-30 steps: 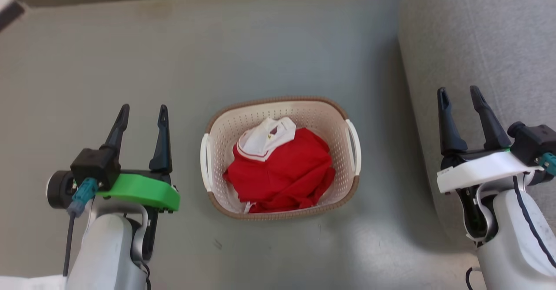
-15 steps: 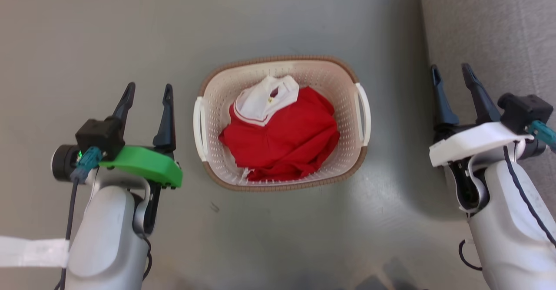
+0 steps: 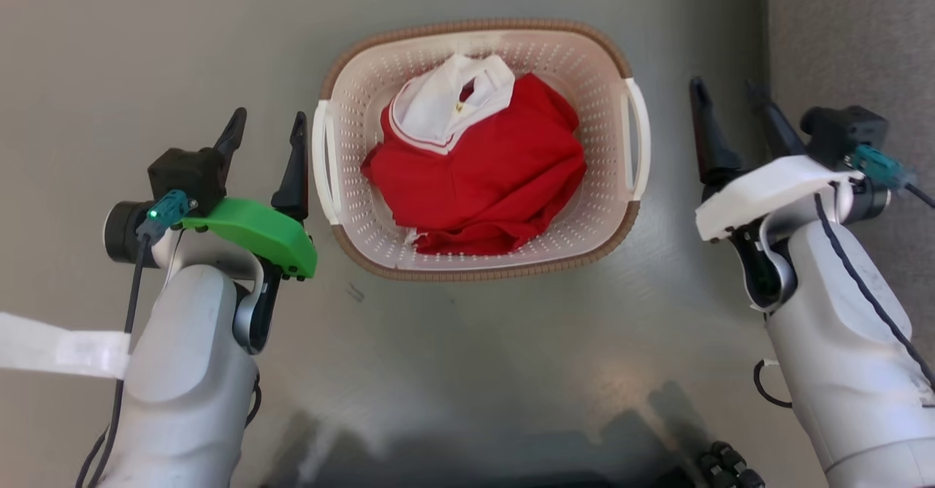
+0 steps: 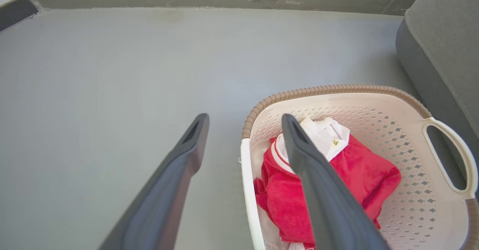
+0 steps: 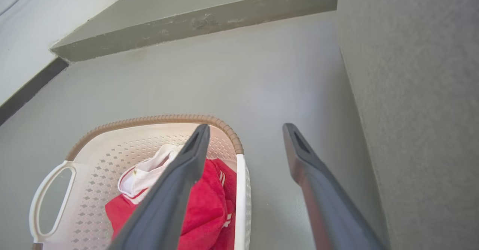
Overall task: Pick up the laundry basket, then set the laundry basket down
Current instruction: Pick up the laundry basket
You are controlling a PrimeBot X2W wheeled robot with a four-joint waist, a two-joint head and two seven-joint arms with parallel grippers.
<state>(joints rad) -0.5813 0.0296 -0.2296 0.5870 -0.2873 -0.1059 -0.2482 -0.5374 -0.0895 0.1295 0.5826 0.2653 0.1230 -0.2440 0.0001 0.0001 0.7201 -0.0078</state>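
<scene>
Between spread left claw [image 3: 268, 115], right claw [image 3: 727, 86], laundry basket [image 3: 475, 28]

The laundry basket [image 3: 570, 64] sits between the left pincer [image 3: 269, 114] and right pincer [image 3: 727, 85], both spread.

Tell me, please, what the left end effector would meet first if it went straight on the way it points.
Probably the grey floor beside the laundry basket: the left end effector points at it. Its inner finger might clip the brown rim first; depth is unclear.
</scene>
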